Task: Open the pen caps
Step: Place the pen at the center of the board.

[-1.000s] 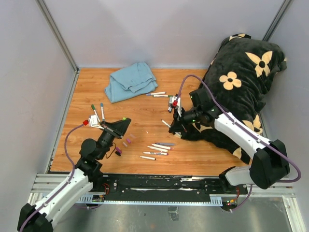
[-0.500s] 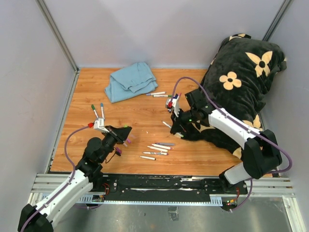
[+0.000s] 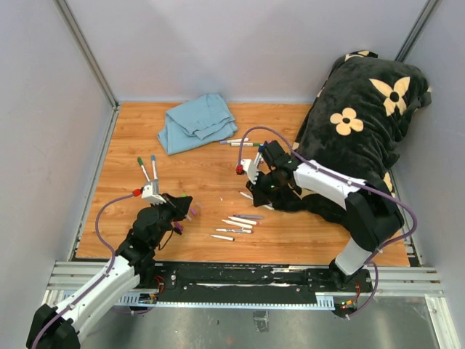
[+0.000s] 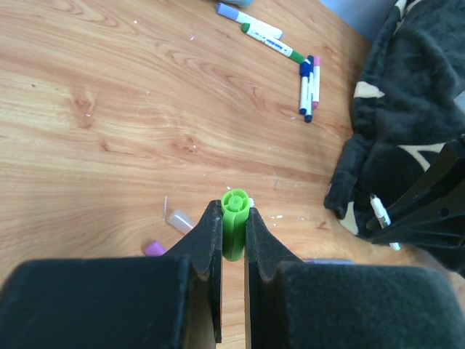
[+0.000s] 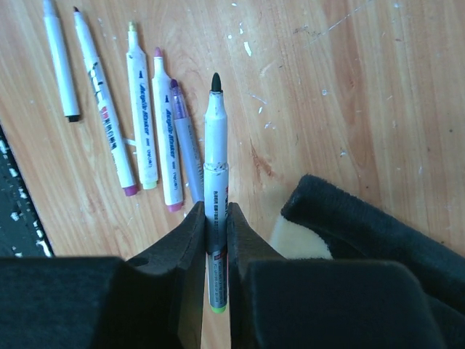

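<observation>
In the left wrist view a green pen cap (image 4: 235, 212) stands end-on between the black pads of my left gripper (image 4: 234, 222), which is shut on it well above the wooden table. Two loose pen caps, one purple (image 4: 153, 249) and one pale (image 4: 179, 220), lie just left of it. My right gripper (image 5: 216, 218) is shut on an uncapped white marker (image 5: 216, 138) with a dark tip and a green tail end. From above, the left gripper (image 3: 183, 206) is at the front left and the right gripper (image 3: 259, 190) is beside the pillow.
Several uncapped markers (image 3: 236, 222) lie in a row at the front middle. Capped markers rest near the cloth (image 3: 236, 142) and at the left (image 3: 146, 168). A blue cloth (image 3: 196, 122) lies at the back. A black flowered pillow (image 3: 363, 109) fills the right side.
My left gripper has sunk toward the front edge with the green cap. The right arm has come down with the uncapped marker.
</observation>
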`<action>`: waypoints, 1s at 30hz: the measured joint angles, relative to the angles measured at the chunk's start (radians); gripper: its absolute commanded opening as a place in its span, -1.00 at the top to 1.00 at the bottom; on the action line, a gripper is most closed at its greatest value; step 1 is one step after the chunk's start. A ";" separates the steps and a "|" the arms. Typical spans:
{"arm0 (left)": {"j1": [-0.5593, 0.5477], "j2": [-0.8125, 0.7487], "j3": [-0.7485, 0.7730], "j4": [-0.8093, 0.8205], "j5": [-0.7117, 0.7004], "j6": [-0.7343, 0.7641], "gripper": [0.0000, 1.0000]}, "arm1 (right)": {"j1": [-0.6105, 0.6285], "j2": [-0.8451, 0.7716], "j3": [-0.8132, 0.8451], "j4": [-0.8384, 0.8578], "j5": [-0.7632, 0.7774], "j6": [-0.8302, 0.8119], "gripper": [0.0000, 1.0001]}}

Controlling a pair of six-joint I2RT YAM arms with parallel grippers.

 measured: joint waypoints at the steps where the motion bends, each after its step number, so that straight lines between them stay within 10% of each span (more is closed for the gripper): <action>1: 0.000 0.000 -0.003 -0.001 -0.003 0.000 0.99 | 0.010 0.016 0.005 -0.002 0.018 0.000 0.75; 30: 0.000 0.014 -0.014 0.002 -0.031 -0.001 0.99 | 0.102 0.186 0.091 -0.077 0.187 -0.001 0.49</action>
